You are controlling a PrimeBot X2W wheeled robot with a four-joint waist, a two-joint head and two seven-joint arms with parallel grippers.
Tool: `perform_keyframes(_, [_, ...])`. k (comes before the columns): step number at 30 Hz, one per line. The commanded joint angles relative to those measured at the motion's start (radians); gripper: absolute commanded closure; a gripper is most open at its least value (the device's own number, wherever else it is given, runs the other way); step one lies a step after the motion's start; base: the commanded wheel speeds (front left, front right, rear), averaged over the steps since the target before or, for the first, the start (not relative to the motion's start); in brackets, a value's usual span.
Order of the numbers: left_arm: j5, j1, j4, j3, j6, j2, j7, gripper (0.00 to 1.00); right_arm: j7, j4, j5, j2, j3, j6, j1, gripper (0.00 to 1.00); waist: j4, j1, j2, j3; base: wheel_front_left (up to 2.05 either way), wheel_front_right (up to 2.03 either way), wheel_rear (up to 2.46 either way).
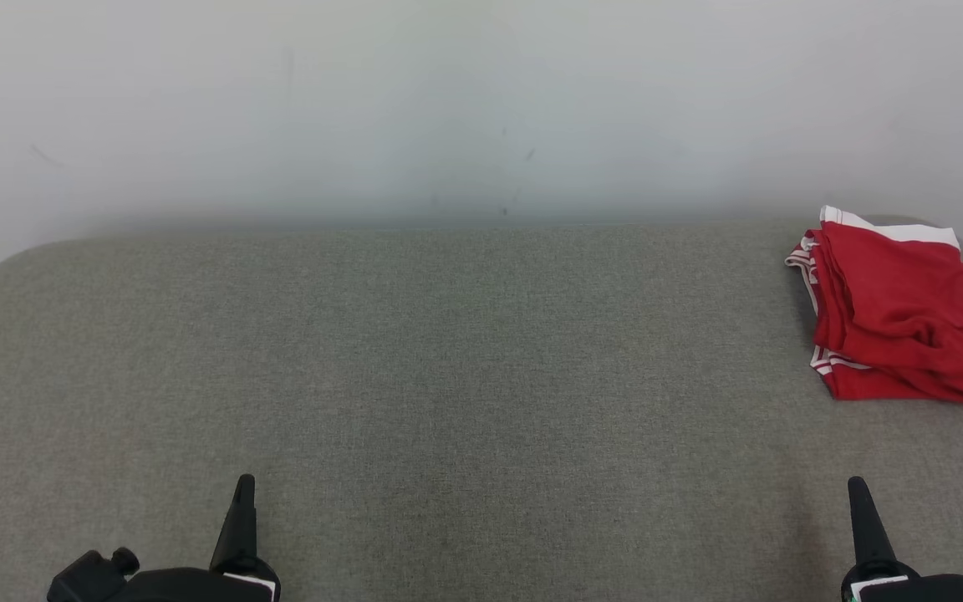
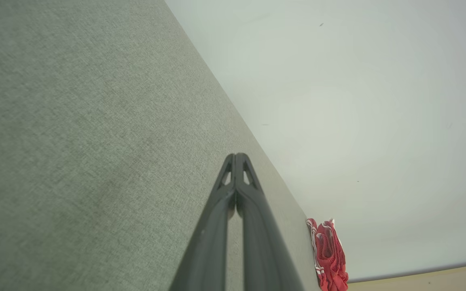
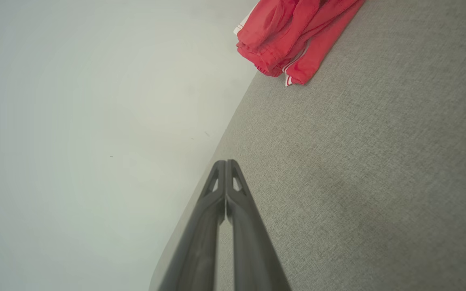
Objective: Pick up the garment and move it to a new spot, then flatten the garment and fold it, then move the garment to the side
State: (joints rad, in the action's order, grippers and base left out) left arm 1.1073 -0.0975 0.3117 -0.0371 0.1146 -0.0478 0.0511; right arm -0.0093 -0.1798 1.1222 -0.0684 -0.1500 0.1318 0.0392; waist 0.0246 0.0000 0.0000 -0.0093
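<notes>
Nearest the lens, at the bottom edge of the head view: left gripper (image 1: 244, 493), long dark fingers pressed tip to tip, empty, low over the grey woven fabric surface (image 1: 448, 376). Same at the lower right for the right gripper (image 1: 859, 493): closed tight, nothing between the jaws. Borne out in both wrist views, tips meeting in a thin seam.

Well apart from both, in the far right corner of the surface, close to the pale wall (image 1: 448, 100): red garment with white striped trim (image 1: 908, 309), lying in a loose, layered heap and running out past the right edge of the head view.

Risks from here, by judgement only:

- Reaching in with jaws closed: would merely shove the heap, perhaps off the right edge.
- Pinching the top layer alone: likely to unfurl the bundle mid-lift and drag trailing cloth over the rough weave.
- Grabbing too many layers: hard to flatten afterwards, twists left hidden inside.
- Long reach across for the left gripper: probably a one-armed pick by the right, hence uneven hanging and a bunched landing.
- Little room near the wall: chance of scraping it.
- Smooth-looking cloth: may slip from a shallow pinch.
</notes>
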Motion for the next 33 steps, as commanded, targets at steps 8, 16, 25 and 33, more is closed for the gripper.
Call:
perform_keyframes(8, [0.105, -0.045, 0.003, -0.005, 0.008, -0.003, -0.02, 1.0, 0.025, 0.009, 0.106, -0.012, -0.016, -0.001, -0.025, 1.0, -0.004, 0.0, 0.0, 0.001, 0.0, 0.0, 0.0])
perform_keyframes(16, [0.185, -0.062, 0.011, -0.008, 0.011, -0.003, -0.038, 1.0, 0.044, 0.009, 0.186, -0.014, -0.026, -0.001, -0.034, 1.0, -0.007, 0.0, 0.0, 0.002, 0.0, 0.0, 0.0])
perform_keyframes(25, [0.265, -0.08, 0.019, -0.01, 0.01, -0.003, -0.055, 1.0, 0.063, 0.01, 0.269, -0.017, -0.036, -0.001, -0.042, 1.0, -0.01, 0.0, 0.0, 0.004, 0.0, 0.0, 0.0])
perform_keyframes(33, [0.325, -0.093, 0.025, -0.012, 0.013, -0.003, -0.068, 1.0, 0.078, 0.01, 0.33, -0.02, -0.043, -0.001, -0.047, 1.0, -0.013, 0.0, 0.0, 0.005, 0.0, 0.0, 0.0])
